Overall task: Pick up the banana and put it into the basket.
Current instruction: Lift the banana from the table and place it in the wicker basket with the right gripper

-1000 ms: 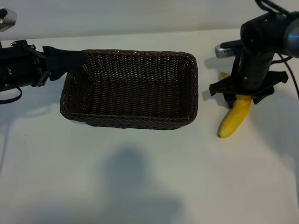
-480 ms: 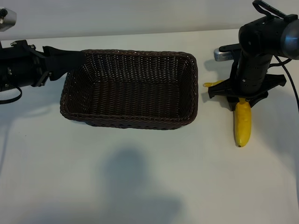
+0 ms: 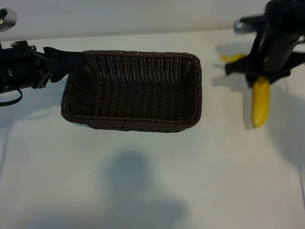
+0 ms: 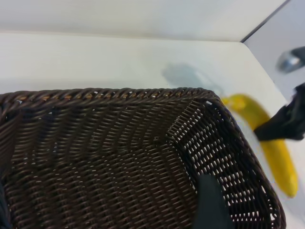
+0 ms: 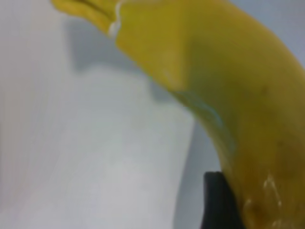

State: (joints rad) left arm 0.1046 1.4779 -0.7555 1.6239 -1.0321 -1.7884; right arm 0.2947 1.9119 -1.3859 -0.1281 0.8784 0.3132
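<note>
The yellow banana (image 3: 260, 102) hangs clear of the white table, held around its middle with my right gripper (image 3: 258, 76) shut on it, to the right of the basket. In the right wrist view the banana (image 5: 228, 81) fills the picture beside one dark finger (image 5: 217, 202). The dark brown wicker basket (image 3: 71, 102) stands on the table left of centre with nothing in it. My left gripper (image 3: 71, 61) rests at the basket's left rim, open. In the left wrist view one of its fingers (image 4: 209, 205) reaches over the basket's (image 4: 105, 93) inside, with the banana (image 4: 271, 143) beyond the right wall.
White table (image 3: 152, 181) all round the basket. A broad shadow (image 3: 138, 186) lies on the near part of the table. The banana's shadow (image 3: 247, 112) falls on the table under it.
My right gripper closed on the banana and lifted it off the table, moving up and towards the far right. The left arm and the basket have not moved.
</note>
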